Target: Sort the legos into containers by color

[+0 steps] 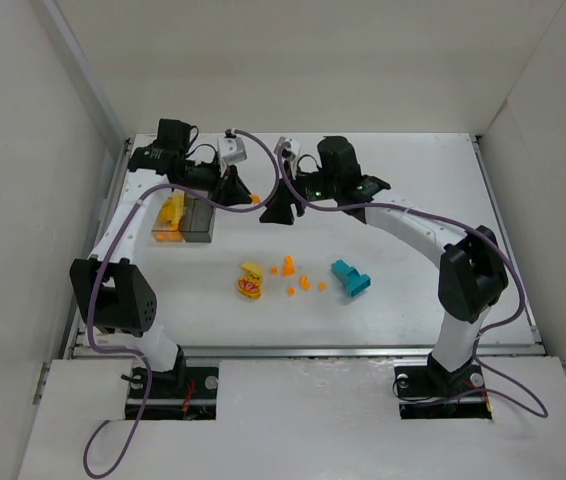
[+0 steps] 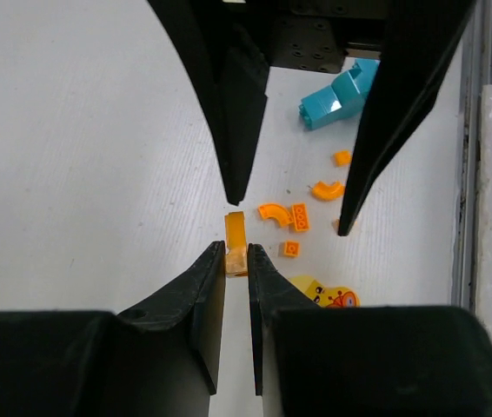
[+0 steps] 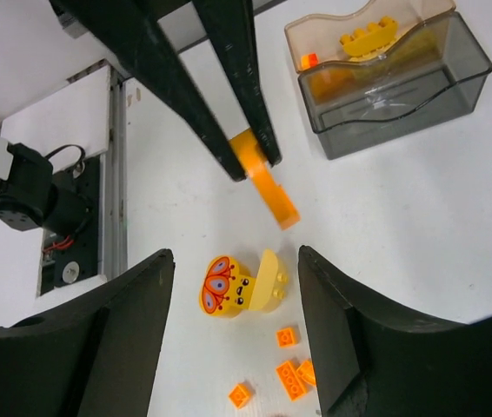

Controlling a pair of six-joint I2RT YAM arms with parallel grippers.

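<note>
Nearest on the surface lie a yellow brick with red marks, scattered small orange bits and a teal block. Beyond them, above the surface, the left end effector pinches one end of a flat orange strip. The strip's long axis runs out past the fingertips toward the right end effector, whose fingers stand wide apart. Farther left, the amber box holds yellow-orange pieces, and the smoky grey box touches its side.
</note>
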